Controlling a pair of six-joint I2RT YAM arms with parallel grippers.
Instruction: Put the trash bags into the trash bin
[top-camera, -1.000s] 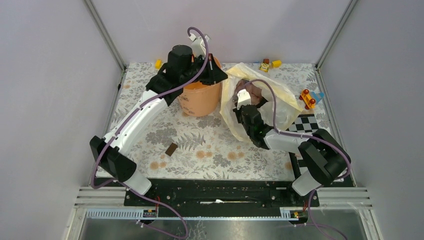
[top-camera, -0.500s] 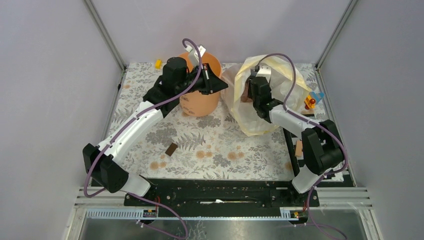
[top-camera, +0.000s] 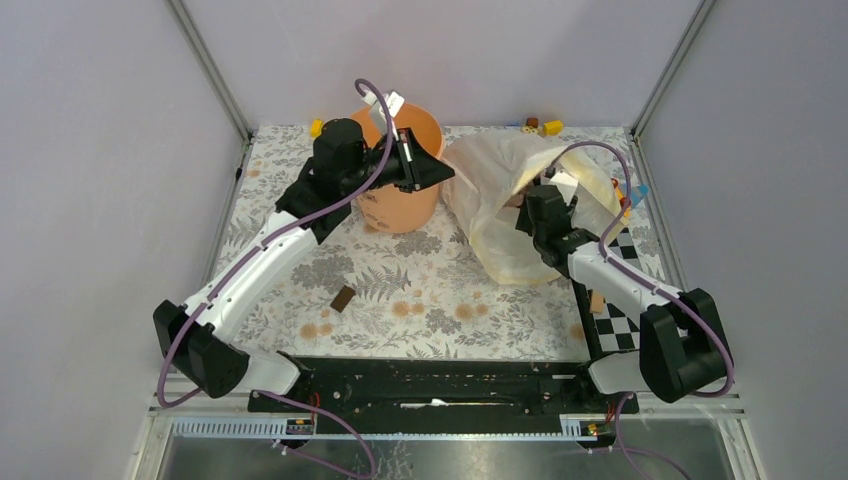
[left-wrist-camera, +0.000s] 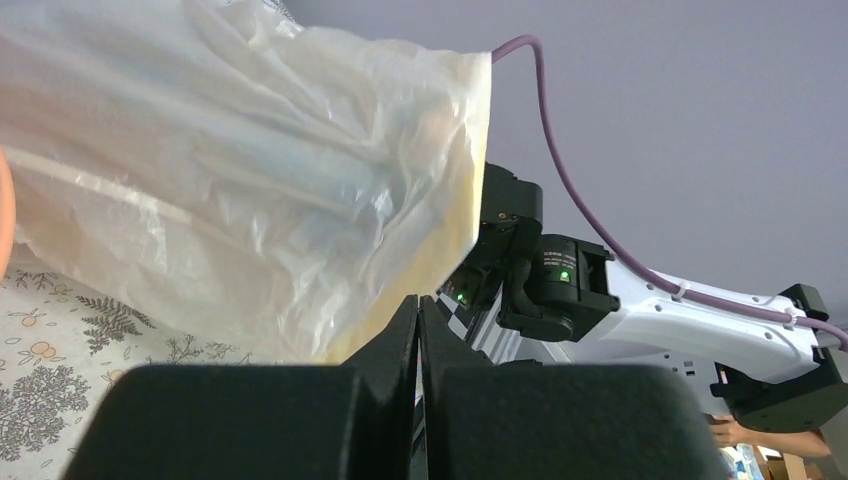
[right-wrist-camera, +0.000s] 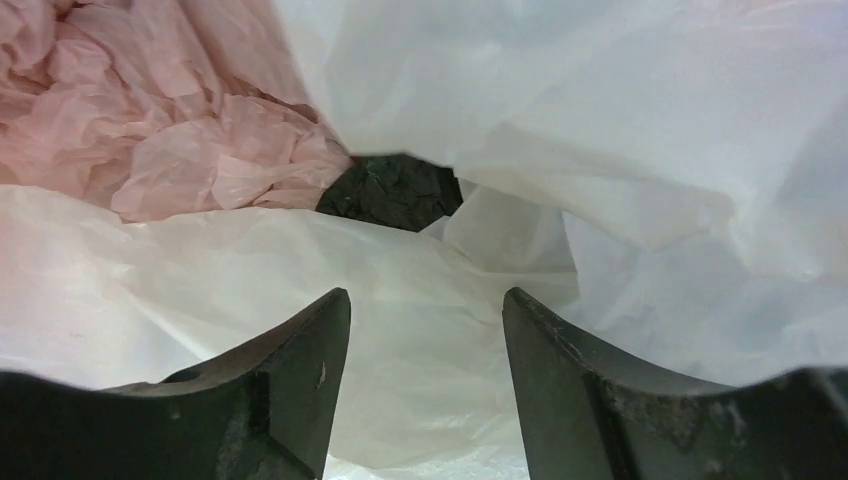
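Moved since a second ago: the right arm has swung from the near mouth of the cream-yellow bag (top-camera: 500, 245) round to its right side, and its jaws have gone from nearly shut to parted. The left arm has drawn back a little, so more of the trash bin (top-camera: 405, 205) shows.
Right tool (right-wrist-camera: 425, 350): jaws stand well apart inside the bag, over white film, with nothing gripped between them.
Left tool (left-wrist-camera: 418, 325): pressed fully shut, and I see nothing pinched in it. It hangs across the bin's mouth, pointing at the cream-yellow bag.
Trash bags (right-wrist-camera: 150, 130): a crumpled pale-pink wad deep inside the bigger bag, ahead and to the left of the right tool and not touched by it. A dark crumpled thing (right-wrist-camera: 392, 190) sits just beside it.
Done so far: nothing that I can see. The bin stands upright at the back of the bench (top-camera: 400, 290), and no pink film shows in it (though the left arm covers part of the opening).
Left to do: get hold of the pink film, draw it out of the outer bag, carry it across and let go in the bin.
Writing: faint print on the bin's side, too small to read. No brand or label legible anywhere.
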